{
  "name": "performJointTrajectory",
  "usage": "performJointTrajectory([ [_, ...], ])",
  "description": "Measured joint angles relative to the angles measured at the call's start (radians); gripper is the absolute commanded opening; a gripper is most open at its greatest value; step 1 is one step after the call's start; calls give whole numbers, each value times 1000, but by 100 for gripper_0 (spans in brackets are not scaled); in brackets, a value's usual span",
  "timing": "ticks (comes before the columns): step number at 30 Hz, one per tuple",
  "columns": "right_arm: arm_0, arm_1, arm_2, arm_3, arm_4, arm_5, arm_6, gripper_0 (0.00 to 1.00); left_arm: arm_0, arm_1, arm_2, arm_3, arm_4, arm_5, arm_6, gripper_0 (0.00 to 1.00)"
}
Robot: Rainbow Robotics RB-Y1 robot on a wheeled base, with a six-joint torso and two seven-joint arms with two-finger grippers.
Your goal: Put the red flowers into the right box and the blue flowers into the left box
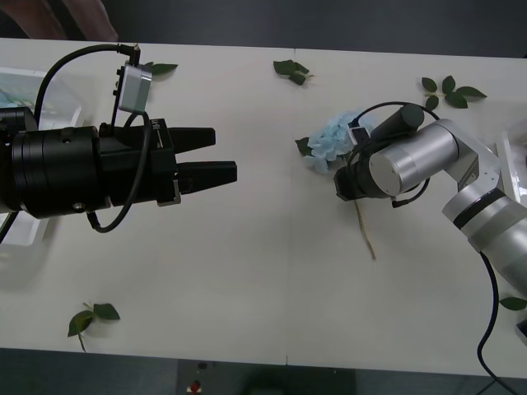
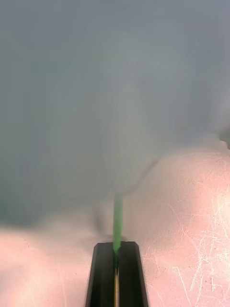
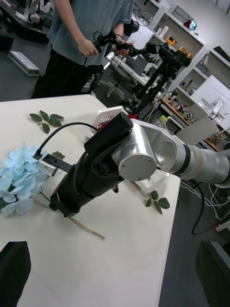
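Stem (image 2: 117, 225) of a blue flower (image 1: 332, 138) is clamped between the closed fingers of the right gripper (image 2: 117, 268), low over the white table (image 1: 263, 263) at its right-centre, the pale bloom lying just beyond the wrist. The left gripper (image 1: 216, 156) is held above the table's left side, fingers apart and empty. The left box (image 1: 49, 95) is partly seen behind it.

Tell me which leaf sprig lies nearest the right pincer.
The leaf sprig at the far right, just beyond the right pincer holding the blue flower; others lie farther left.
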Motion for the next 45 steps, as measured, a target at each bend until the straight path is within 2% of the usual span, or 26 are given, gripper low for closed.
performJointTrajectory([
  [9,0,0,-9,-19,15,2,-29,0,0,0,0,0,0,0,0,100],
  [20,0,-37,-128,-234,-41,173,-32,0,0,0,0,0,0,0,0,100],
  [24,0,-44,-216,-285,-113,235,7,0,0,0,0,0,0,0,0,100],
  [32,0,-44,-448,-349,-314,320,244,0,0,0,0,0,0,0,0,100],
  [36,0,-44,-547,-358,-473,333,306,0,0,0,0,0,0,0,0,100],
  [45,0,-43,-696,-359,-785,362,385,0,0,0,0,0,0,0,0,100],
])
